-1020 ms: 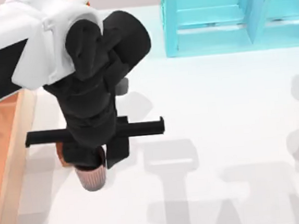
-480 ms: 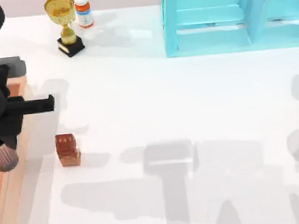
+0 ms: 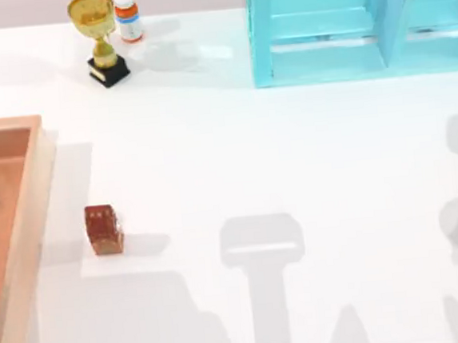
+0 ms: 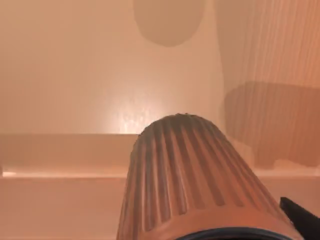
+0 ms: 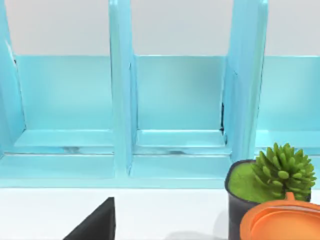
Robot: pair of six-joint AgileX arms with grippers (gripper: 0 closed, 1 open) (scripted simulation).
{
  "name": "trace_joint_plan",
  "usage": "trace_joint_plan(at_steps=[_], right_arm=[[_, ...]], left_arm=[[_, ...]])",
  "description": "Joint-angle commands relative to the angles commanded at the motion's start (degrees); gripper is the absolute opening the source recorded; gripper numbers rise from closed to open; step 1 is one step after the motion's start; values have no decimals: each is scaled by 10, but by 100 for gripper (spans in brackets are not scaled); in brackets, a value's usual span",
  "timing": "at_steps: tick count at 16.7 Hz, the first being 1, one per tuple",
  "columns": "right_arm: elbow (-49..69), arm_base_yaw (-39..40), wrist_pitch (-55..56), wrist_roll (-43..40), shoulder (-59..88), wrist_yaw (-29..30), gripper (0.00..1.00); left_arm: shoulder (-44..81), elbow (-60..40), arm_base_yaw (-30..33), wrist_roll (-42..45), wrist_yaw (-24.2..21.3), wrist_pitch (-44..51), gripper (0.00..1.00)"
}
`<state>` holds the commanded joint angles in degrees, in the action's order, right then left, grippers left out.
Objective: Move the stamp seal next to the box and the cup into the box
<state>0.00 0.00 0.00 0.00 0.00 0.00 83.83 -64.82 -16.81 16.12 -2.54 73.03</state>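
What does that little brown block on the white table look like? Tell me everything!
The stamp seal is a small reddish-brown block with a darker mottled top and a lighter tan base. It stands upright on the white table, a little way to the right of the box, not touching its rim. Nothing holds or touches it.

Bright, even light floods the white bench [image 3: 292, 158]. Soft grey shadows of the arms lie toward 5 o'clock in the top view, and the stamp seal [image 3: 104, 229] casts a short shadow toward 3 o'clock. A pale glare patch marks the box [image 4: 75, 75] floor behind the cup [image 4: 195, 185].
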Motion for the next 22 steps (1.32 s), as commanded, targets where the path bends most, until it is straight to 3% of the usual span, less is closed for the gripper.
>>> trace_joint_plan(at_steps=[4,11,18,22], right_arm=[[0,0,0,0,0,0,100],[0,0,0,0,0,0,100],[0,0,0,0,0,0,100],[0,0,0,0,0,0,100]], left_arm=[[-27,21,-38,56,-12,-8,0],[-25,24,-36,60,-10,-12,0],[2,89,-32,69,27,-101,0],[7,134,-44,70,-3,-154,0]])
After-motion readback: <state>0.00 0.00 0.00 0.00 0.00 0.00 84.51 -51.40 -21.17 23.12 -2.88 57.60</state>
